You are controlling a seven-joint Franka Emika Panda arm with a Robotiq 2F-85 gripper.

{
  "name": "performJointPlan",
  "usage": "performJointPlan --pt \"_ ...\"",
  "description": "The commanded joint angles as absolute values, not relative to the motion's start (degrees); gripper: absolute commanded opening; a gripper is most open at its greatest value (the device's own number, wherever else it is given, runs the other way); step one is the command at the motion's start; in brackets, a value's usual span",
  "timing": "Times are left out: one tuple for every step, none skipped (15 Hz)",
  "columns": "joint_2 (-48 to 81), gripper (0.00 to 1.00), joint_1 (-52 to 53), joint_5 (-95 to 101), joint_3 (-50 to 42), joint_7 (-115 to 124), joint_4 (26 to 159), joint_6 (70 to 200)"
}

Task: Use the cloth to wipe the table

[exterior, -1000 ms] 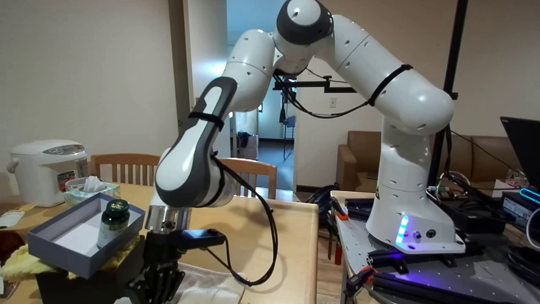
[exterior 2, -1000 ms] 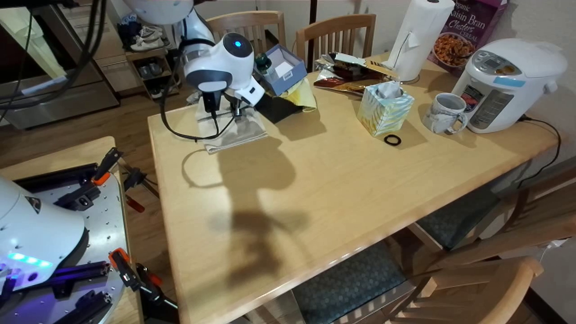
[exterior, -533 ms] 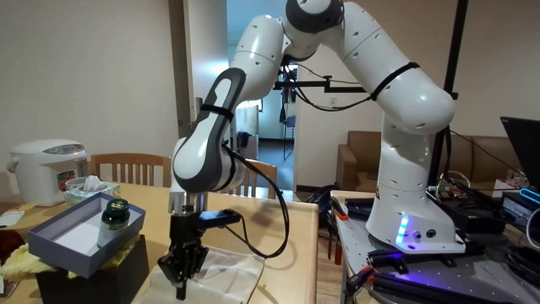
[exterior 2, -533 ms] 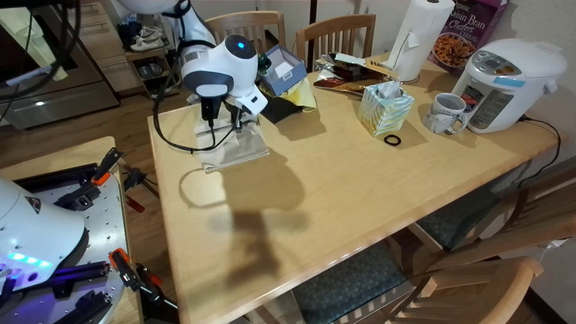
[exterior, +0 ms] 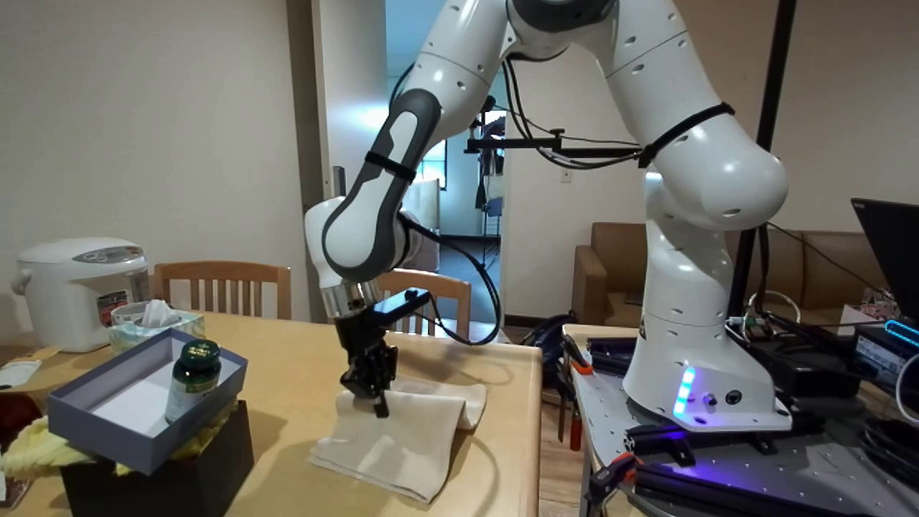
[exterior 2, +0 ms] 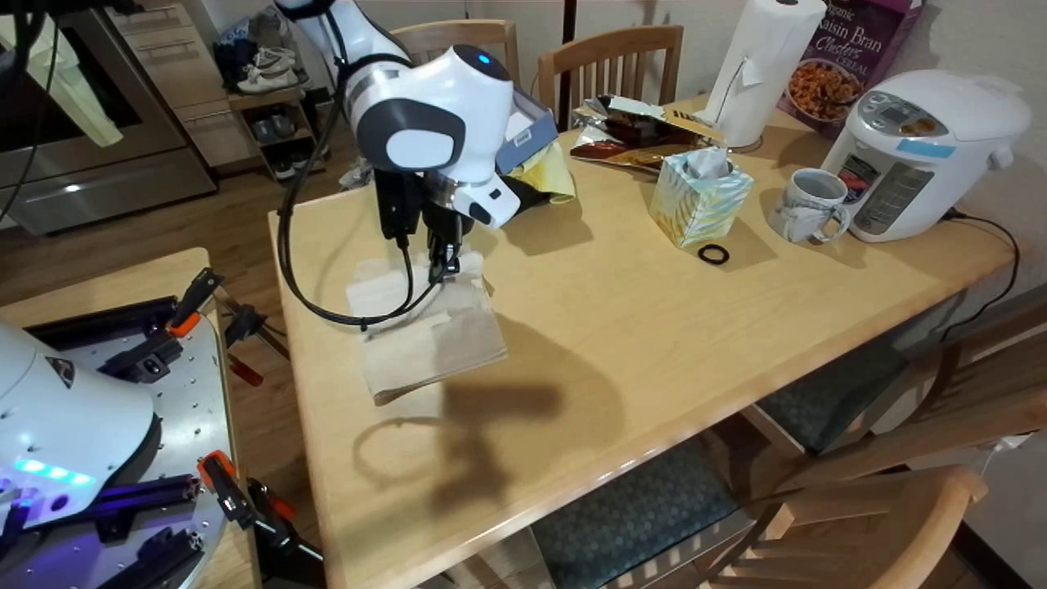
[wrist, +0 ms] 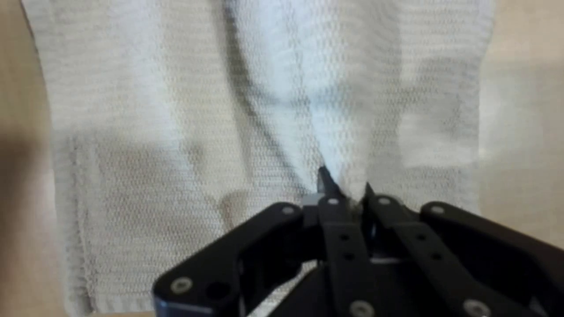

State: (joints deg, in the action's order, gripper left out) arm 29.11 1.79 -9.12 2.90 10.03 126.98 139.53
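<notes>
Cloth [exterior: 413, 449], one: off-white, woven, folded and rumpled; lying on the table [exterior 2: 654, 327] near the edge facing the base of the arm [exterior: 686, 93], a ridge of its fabric drawn up between the fingertips.

Gripper [wrist: 346, 179], one: black, tilted over the cloth in an exterior view. Fingers [wrist: 335, 215] clamped on the ridge, a pinch of fabric between them in the wrist view.

Table: light tan wood, straight-edged, the arm's shadow across it.

Dark box [exterior: 165, 488], one: on the table, near the cloth and apart from it. Yellow fabric [exterior: 43, 445]: draped over the box, under a tray. Tray [exterior: 100, 438], one: grey-blue, tilted. Bottle [exterior: 194, 377], one: dark green, leaning inside the tray.

Tissue box [exterior 2: 701, 200], one: patterned, a tissue out of its top. Ring [exterior 2: 713, 254], one: black, flat just beside it. Mug [exterior 2: 806, 213], one: marbled, between tissue box and hot-water pot [exterior 2: 900, 172].

Foil packet [exterior 2: 630, 135], crumpled. Paper towel roll [exterior 2: 765, 78], upright. Cereal box [exterior 2: 851, 57], purple.

Chairs [exterior 2: 615, 51]: wooden, slat-backed, around the table.

Arm: white and dark grey, mounted on a separate stand [exterior: 826, 459], light strip lit blue.
</notes>
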Motion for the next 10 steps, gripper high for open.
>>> performJointPlan --pt "29.6 0.02 3.9 -2.8 0.6 8.4 125.2 135.2" --pt "30.3 0.02 3.8 -2.3 1.1 7.0 124.9 135.8" --pt "30.9 0.02 3.8 -2.2 1.7 6.0 125.0 137.0" --pt "31.7 0.02 3.9 -2.2 2.2 5.2 125.0 137.7" --pt "32.7 0.02 4.1 -2.5 2.6 4.6 124.9 138.4" --pt "33.6 0.02 4.0 -3.2 3.5 3.1 124.9 139.9" --pt "34.5 0.02 4.6 -2.9 3.8 3.0 124.7 140.5" --pt "35.2 0.02 5.0 -2.7 4.4 2.3 124.7 141.1" --pt "35.5 0.02 6.4 -1.9 4.5 3.0 124.7 141.9" --pt "35.3 0.02 7.3 -1.4 4.8 3.2 124.8 142.4"
